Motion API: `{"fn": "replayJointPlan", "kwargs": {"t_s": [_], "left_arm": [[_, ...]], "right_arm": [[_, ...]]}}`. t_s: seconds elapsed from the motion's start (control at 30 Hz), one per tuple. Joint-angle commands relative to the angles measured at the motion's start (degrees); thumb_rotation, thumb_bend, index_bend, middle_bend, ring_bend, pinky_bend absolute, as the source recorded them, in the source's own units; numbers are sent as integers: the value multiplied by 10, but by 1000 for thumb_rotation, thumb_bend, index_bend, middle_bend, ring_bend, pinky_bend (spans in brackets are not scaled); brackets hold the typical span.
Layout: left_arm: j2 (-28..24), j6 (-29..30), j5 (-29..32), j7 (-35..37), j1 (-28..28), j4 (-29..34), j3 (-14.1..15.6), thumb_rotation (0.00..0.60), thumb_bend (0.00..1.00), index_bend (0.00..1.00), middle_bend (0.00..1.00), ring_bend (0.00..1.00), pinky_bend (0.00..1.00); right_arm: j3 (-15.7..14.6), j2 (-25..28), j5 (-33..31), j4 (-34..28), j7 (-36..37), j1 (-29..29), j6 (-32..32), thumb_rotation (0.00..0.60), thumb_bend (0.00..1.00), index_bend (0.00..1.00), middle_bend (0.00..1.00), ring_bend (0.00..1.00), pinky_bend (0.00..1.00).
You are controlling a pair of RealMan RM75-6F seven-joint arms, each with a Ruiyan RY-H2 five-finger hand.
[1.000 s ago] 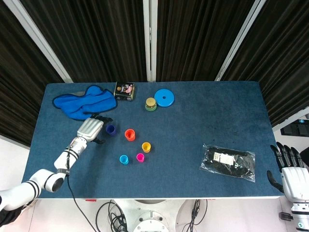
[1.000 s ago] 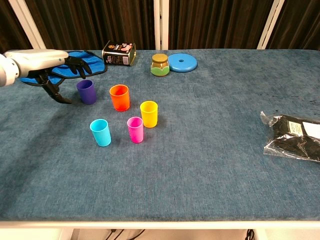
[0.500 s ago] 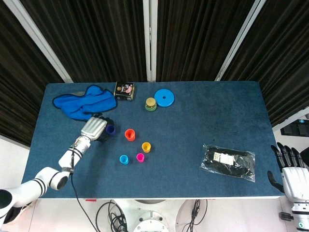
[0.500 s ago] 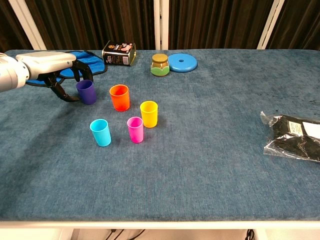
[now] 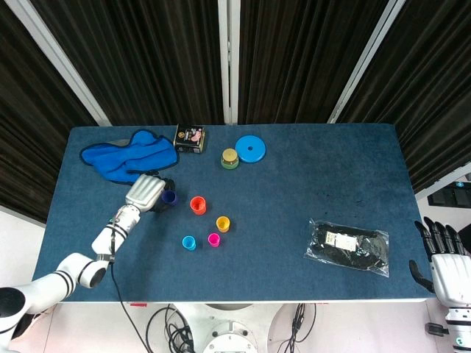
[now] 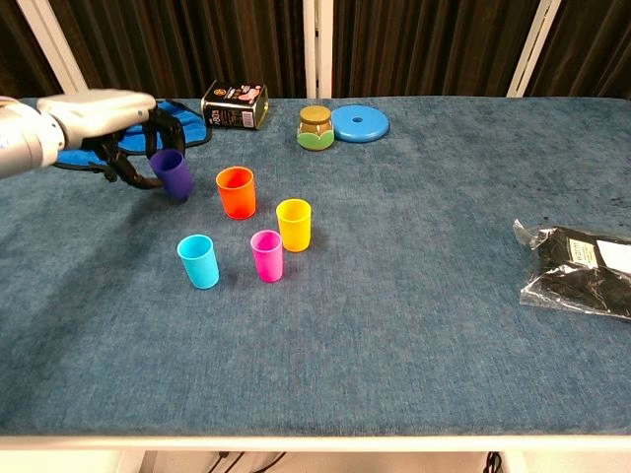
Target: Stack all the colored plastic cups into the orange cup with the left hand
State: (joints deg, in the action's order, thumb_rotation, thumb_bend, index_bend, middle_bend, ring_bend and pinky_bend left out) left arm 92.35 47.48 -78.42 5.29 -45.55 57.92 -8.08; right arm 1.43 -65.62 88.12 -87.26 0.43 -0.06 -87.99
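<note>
My left hand [image 5: 146, 193] [image 6: 106, 120] grips the purple cup [image 5: 169, 197] [image 6: 174, 174], which leans slightly at the table's left. Just right of it stands the orange cup [image 5: 197, 204] [image 6: 236, 191], upright and empty. A yellow cup [image 5: 223, 223] [image 6: 294, 224], a pink cup [image 5: 214, 240] [image 6: 266, 255] and a cyan cup [image 5: 189, 243] [image 6: 198, 261] stand apart nearer the front. My right hand [image 5: 445, 259] hangs off the table's right front corner, fingers spread, holding nothing; only the head view shows it.
A blue cloth [image 5: 129, 156] lies behind my left hand. At the back stand a black tin [image 5: 190, 138], a small lidded jar [image 5: 229, 159] and a blue disc [image 5: 251, 149]. A black plastic-wrapped pack [image 5: 347, 246] lies at the right.
My left hand moved right to the purple cup and closed its fingers around it. The cup now leans and has shifted slightly. The right hand stayed put.
</note>
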Motion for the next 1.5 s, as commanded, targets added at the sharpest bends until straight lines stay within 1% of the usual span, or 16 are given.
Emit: {"fn": "replayJointPlan", "kwargs": {"t_s": [0.03,0.23,0.37,0.47,0.67,0.83,0.97,1.1,1.5], "left_arm": [[-24,23,-4,-9,1,38,-10,600,309,477,441,425,208],[-74,51,7,-51,-2,134,-36,600,310,477,442,433,207],[-100,57,23,-96,0,208,-40,600,310,478,442,445,206],[-103,48,41,-119,-2,234,-39,600,310,478,442,445,206],[-79,34,82,-158,-14,234,-42,600,310,478,442,445,208],[-59,18,111,-167,-21,221,-40,600,310,477,441,445,209],[-41,13,126,-164,-24,195,-40,600,310,477,441,446,209],[-28,14,130,-163,-27,175,-39,600,309,477,441,445,209],[-16,26,123,-154,-28,175,-40,600,309,477,441,445,209]], "right_arm": [[0,0,-1,0,0,0,1,600,327,0,0,0,0],[-1,-1,2,-1,-2,2,4,600,327,0,0,0,0],[-1,-1,3,-1,-2,2,3,600,327,0,0,0,0],[-1,0,5,-2,-1,2,2,600,327,0,0,0,0],[0,2,7,-3,1,1,-3,600,327,0,0,0,0],[0,2,6,1,6,1,-1,600,327,0,0,0,0],[1,3,3,5,12,2,2,600,327,0,0,0,0],[1,3,4,7,16,2,2,600,327,0,0,0,0],[3,0,-4,14,21,4,9,600,327,0,0,0,0]]}}
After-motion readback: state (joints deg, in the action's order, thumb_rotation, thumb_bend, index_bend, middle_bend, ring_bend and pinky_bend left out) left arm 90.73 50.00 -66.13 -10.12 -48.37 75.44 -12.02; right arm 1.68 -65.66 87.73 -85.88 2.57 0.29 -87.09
